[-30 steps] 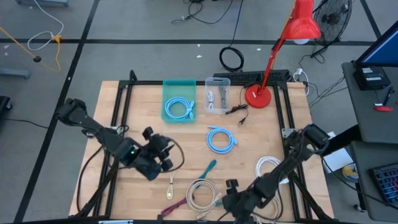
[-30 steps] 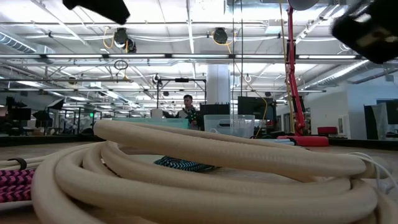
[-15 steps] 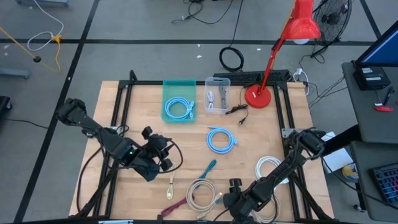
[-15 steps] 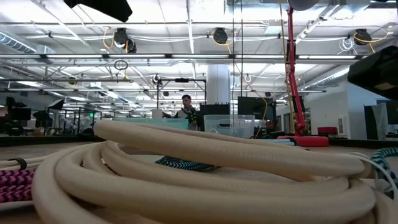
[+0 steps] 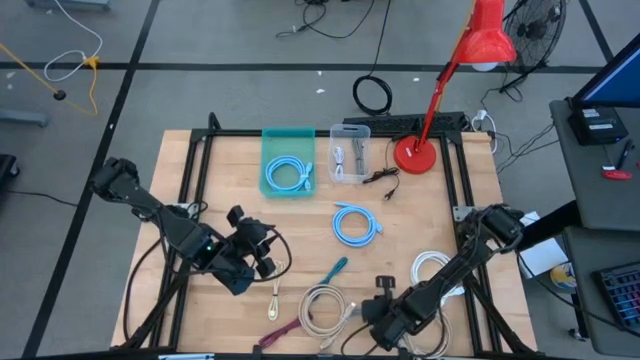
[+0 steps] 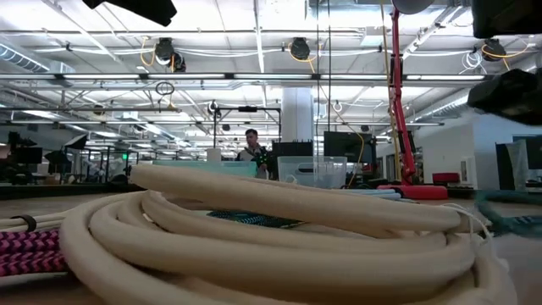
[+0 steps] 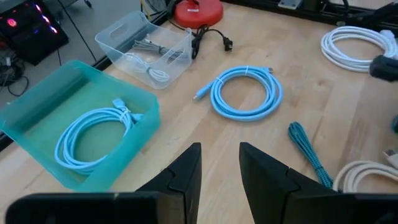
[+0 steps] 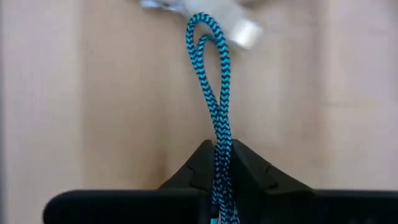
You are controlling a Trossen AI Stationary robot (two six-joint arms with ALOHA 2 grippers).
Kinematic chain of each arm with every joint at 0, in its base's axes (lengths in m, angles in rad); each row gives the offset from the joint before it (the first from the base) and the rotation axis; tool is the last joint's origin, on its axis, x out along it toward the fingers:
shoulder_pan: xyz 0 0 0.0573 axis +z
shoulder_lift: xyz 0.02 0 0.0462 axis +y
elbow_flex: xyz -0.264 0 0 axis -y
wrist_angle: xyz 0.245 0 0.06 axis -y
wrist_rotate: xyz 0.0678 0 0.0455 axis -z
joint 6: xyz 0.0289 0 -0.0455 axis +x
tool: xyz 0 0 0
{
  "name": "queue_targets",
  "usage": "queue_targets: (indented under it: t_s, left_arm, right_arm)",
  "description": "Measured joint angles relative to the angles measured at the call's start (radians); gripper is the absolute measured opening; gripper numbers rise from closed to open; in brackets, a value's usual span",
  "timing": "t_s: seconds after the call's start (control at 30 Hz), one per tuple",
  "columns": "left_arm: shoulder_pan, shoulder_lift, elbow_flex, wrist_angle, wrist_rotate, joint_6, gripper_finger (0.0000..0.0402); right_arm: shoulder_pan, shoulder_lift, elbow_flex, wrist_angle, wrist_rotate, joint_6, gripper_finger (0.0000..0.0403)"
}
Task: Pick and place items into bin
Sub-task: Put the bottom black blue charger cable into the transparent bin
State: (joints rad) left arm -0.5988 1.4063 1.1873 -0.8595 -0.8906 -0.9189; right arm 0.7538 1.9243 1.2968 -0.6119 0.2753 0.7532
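My right gripper (image 8: 216,146) (image 5: 380,300) stands near the table's front edge, right of the beige coil (image 5: 322,310), shut on a teal braided cord (image 8: 211,74). In the high view the gripper hides that cord. A second teal cord (image 5: 335,268) lies flat on the wood farther in. My left gripper (image 7: 221,149) (image 5: 262,255) hovers open and empty over the table's left half. A light blue coil (image 5: 355,222), a white coil (image 5: 432,268), a maroon cord (image 5: 283,330) and a cream cord (image 5: 274,300) lie on the table. My right gripper pinches the teal cord where two strands run side by side (image 8: 217,134), just behind its looped end (image 8: 200,25). The fingers point steeply down and lie along the strands. The loop reaches ahead of the fingertips over the wood; whether it is lifted I cannot tell.
A teal bin (image 5: 268,150) at the far side holds a light blue coil, and beside it a clear bin (image 5: 362,135) holds thin cables. The red lamp's base (image 5: 412,154) and its black cord (image 5: 385,178) stand at the far right.
My right gripper has sunk toward the table, tipped more steeply down and shut on the teal cord. In the low view the beige coil's loops have shifted a little.
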Motion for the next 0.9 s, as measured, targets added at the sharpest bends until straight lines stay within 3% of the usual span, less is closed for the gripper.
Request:
queue_targets:
  t_s: [0.2, 0.33, 0.4, 0.5, 0.57, 0.7, 0.8, 0.9]
  left_arm:
    - [-0.009, 0.0, 0.0, 0.001, -0.046, 0.007, 0.0113]
    - [-0.014, 0.0, -0.006, 0.034, -0.123, 0.068, 0.0113]
    - [-0.022, 0.0, -0.036, 0.148, -0.174, 0.19, 0.0113]
    - [-0.036, 0.0, -0.114, 0.435, -0.158, 0.496, 0.0113]
    - [-0.042, 0.0, -0.181, 0.699, -0.064, 0.737, 0.0113]
    - [-0.04, 0.002, -0.305, 1.242, 0.263, 1.075, 0.0113]
    - [-0.041, -0.001, -0.36, 1.568, 0.476, 1.176, 0.0113]
    - [-0.041, -0.001, -0.382, 1.629, 0.576, 1.18, 0.0113]
  right_arm:
    - [0.002, -0.159, 0.004, 0.026, 0.341, -0.054, 0.0018]
    - [0.0, -0.262, 0.002, 0.17, 0.591, -0.23, 0.0018]
    - [0.0, -0.306, 0.004, 0.295, 0.712, -0.358, 0.0018]
    - [0.0, -0.333, 0.004, 0.539, 0.781, -0.613, 0.0017]
    - [0.0, -0.334, 0.004, 0.708, 0.768, -0.773, 0.0017]
    - [0.0, -0.325, 0.005, 0.92, 0.681, -0.942, 0.0017]
    - [0.001, -0.306, 0.004, 0.967, 0.662, -0.98, 0.0017]
    - [0.0, -0.285, 0.004, 1.016, 0.662, -1.005, 0.0017]
